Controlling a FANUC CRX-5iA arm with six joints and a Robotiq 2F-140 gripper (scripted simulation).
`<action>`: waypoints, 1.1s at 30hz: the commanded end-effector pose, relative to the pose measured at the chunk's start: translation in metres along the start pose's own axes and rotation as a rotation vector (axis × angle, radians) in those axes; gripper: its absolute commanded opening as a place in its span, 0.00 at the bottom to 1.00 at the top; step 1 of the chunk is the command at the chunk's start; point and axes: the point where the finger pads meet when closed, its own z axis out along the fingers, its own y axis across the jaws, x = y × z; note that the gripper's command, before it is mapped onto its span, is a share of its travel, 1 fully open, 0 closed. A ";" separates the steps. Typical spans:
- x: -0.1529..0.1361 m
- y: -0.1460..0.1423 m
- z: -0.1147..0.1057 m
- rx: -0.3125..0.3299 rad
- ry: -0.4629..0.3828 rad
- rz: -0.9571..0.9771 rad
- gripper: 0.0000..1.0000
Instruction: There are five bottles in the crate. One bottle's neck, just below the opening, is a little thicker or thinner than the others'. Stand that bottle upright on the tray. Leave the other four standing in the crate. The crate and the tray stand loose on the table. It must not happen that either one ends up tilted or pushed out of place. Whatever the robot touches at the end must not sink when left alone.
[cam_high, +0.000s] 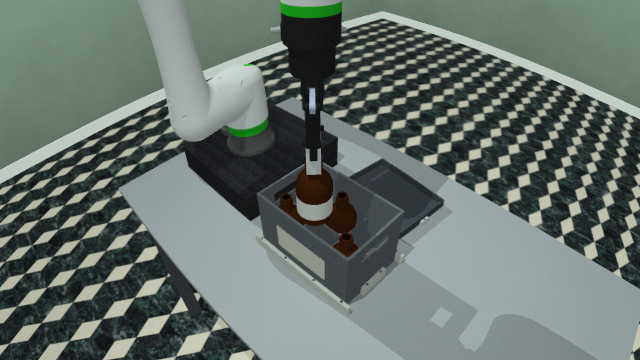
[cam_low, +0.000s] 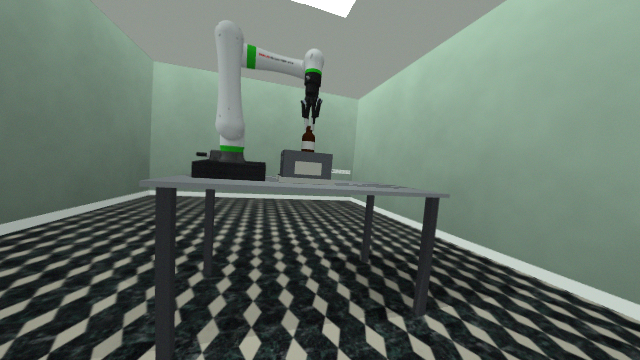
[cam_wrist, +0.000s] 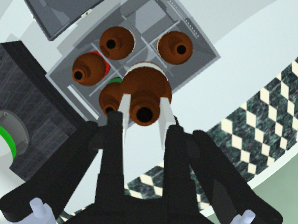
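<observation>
My gripper (cam_high: 313, 167) (cam_low: 310, 125) (cam_wrist: 144, 107) is shut on the neck of a brown bottle (cam_high: 314, 187) (cam_low: 308, 137) (cam_wrist: 145, 82) with a white label. The bottle hangs upright, its lower end a little above the rim of the grey crate (cam_high: 362, 272) (cam_low: 287, 165) (cam_wrist: 207, 57). The other four stand inside: a red-labelled bottle (cam_wrist: 90, 69), a green-labelled bottle (cam_wrist: 109, 94) and two more bottles (cam_wrist: 117, 42) (cam_wrist: 175, 47). The top view shows only three of them. Neck differences are too small to tell. The dark tray (cam_high: 410, 202) (cam_wrist: 62, 17) bears no bottle.
The crate and the tray stand side by side on the grey table (cam_high: 475, 240) (cam_low: 240, 186). A pale strip (cam_high: 305, 274) lies along the crate's long side. The arm's black base block (cam_high: 225, 172) (cam_low: 228, 170) (cam_wrist: 37, 107) is close to the crate's other end.
</observation>
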 end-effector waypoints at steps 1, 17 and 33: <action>0.000 0.000 -0.001 -0.002 0.001 0.000 0.10; 0.000 0.000 -0.003 -0.002 0.001 0.000 0.10; 0.000 0.000 -0.018 -0.002 0.001 0.000 0.10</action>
